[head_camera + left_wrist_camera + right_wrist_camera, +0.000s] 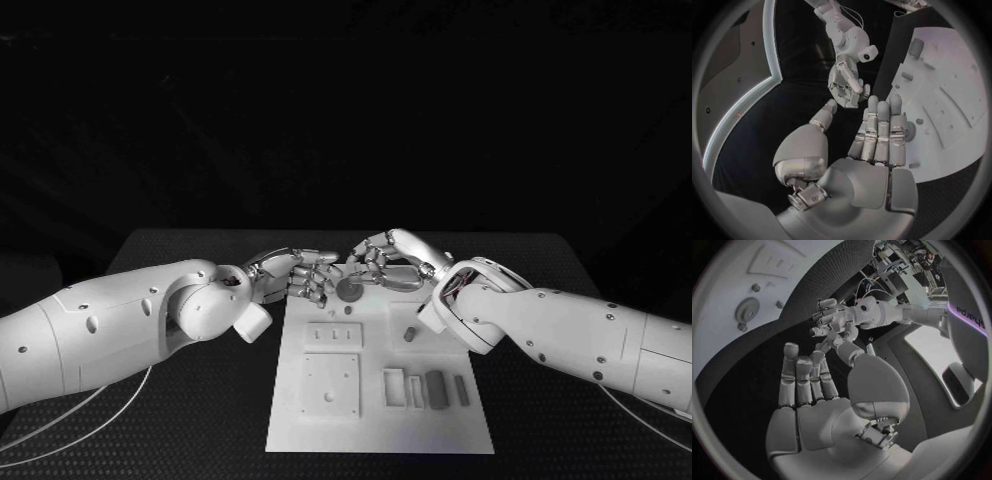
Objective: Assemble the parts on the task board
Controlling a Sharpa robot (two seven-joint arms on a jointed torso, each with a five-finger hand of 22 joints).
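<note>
The white rectangular task board (pixel 378 425) lies on the black surface (pixel 188 420), its near edge closest to the robot. Nearest on it sit a raised square plate (pixel 330 384) and, beside that, a row of small upright grey parts (pixel 436 387). Farther along stand a small grey peg (pixel 410 336) and a round grey disc part (pixel 348 291) at the board's far end. Above that far end the left hand (pixel 296 273) and right hand (pixel 392 260) hover close together, fingers apart and loosely extended, each holding nothing; their fingertips nearly meet.
</note>
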